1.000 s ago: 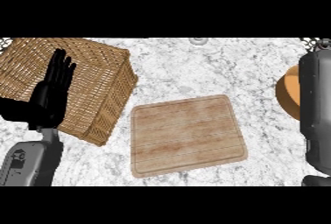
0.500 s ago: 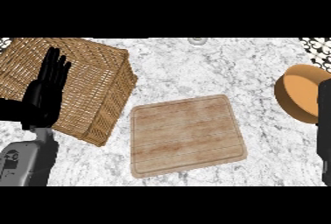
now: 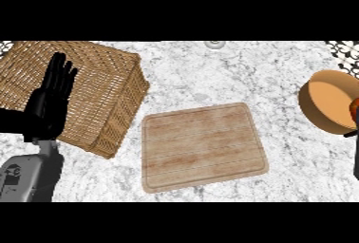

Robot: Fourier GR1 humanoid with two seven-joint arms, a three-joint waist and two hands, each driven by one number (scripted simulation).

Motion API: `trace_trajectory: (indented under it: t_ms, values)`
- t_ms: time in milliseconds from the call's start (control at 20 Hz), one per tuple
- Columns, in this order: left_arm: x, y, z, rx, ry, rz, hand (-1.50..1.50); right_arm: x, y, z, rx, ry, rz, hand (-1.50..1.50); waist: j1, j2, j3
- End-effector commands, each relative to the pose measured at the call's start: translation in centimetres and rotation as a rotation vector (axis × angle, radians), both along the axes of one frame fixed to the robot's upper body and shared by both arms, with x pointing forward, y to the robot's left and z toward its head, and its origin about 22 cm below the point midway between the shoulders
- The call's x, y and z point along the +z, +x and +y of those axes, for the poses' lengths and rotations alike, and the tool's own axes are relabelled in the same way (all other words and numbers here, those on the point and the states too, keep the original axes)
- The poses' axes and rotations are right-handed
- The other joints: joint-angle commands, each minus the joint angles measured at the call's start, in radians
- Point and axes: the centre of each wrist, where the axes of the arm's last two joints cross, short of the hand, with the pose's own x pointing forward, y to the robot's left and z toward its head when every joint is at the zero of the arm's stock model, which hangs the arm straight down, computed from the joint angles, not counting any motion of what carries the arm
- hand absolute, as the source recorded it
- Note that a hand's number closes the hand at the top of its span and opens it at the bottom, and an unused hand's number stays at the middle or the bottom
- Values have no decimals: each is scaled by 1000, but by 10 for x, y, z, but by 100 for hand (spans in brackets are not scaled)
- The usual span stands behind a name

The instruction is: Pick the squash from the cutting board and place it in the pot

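The wooden cutting board (image 3: pixel 203 146) lies bare on the marble bench (image 3: pixel 224 71). The orange pot (image 3: pixel 329 99) sits at the right edge. At that edge an orange-red sliver (image 3: pixel 354 110), perhaps the squash, meets something dark; the right hand's state cannot be told. The left hand (image 3: pixel 51 97) rests released, fingers straight, over a wicker basket (image 3: pixel 105 90). No writing shows.

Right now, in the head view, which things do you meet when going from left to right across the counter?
Left hand over the wicker basket → cutting board → orange pot at the right edge.
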Motion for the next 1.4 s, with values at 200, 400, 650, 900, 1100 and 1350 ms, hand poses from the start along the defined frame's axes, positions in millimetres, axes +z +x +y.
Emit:
trace_trajectory:
  t_ms: [200,400,650,900,1100,1350]
  values:
    - [-3,6,-6,-5,-2,-6,0,-4,3,-9,178,49,-116,-150,-1,0,-1]
    - [-9,-9,-9,-3,-7,6,0,-8,0,1,203,-39,-285,-150,-2,-4,-1]
    - [17,3,-4,-1,-9,3,0,19,4,-4,105,-21,-515,-150,-1,-3,-1]
    - [4,-4,-6,26,2,1,0,18,-15,-8,46,-20,-706,-150,-11,-7,-1]
    - [9,0,9,6,-5,5,0,5,-50,-20,35,-103,-746,-150,-15,-5,-1]
    - [7,1,3,24,-3,2,0,9,-94,-16,14,-128,-849,-150,-18,-6,-1]
